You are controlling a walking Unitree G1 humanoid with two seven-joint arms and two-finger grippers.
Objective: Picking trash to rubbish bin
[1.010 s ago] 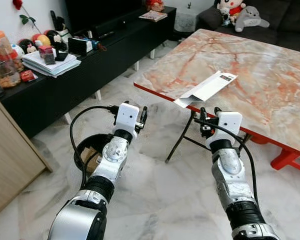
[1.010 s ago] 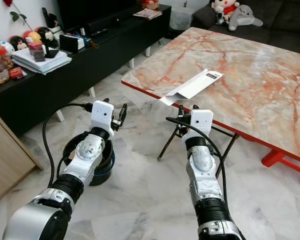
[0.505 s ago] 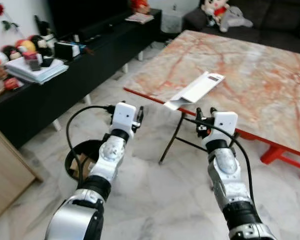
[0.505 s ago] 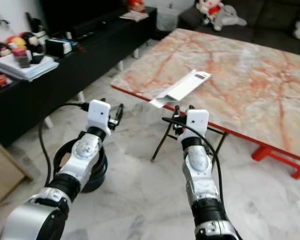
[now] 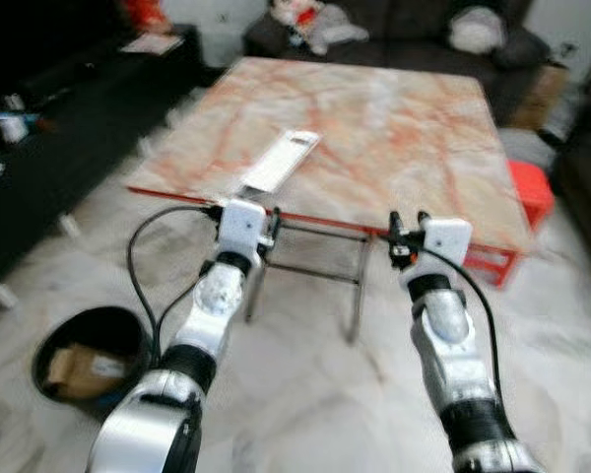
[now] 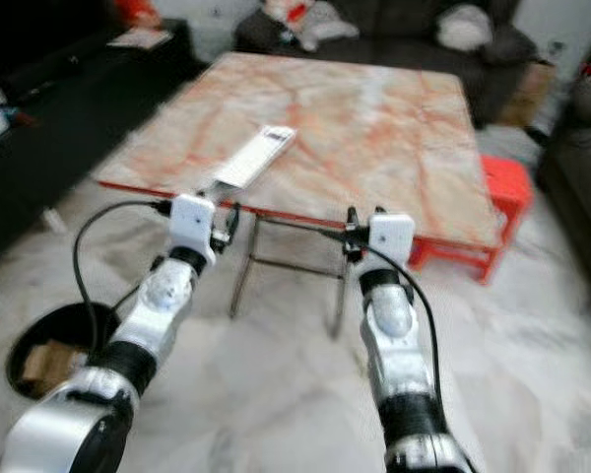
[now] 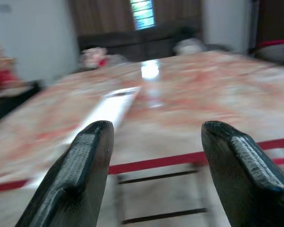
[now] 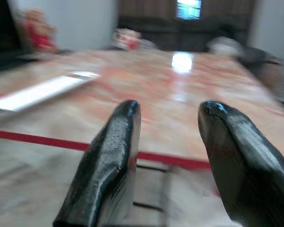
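Table point(image 5: 374, 108): polished marble-look top, pink-orange veining, glossy, throwing back window glare; red edge. My left gripper point(image 7: 154, 156) and right gripper point(image 8: 168, 142): fingers matt black plastic, faintly textured. My arms silver metal, satin sheen. Flat white box point(image 5: 279, 162) looks like smooth card. Floor point(image 5: 305, 394) pale glossy marble tile. Bin point(image 5: 84, 360) black plastic.

Home living room: sofa point(image 5: 414, 25), marble table point(image 5: 374, 128).

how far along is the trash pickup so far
Some cardboard already sits in the black bin on the floor. Nothing is in hand: the left gripper and right gripper are both open before the marble table. Left: the flat white box lies untouched by the table's edge.
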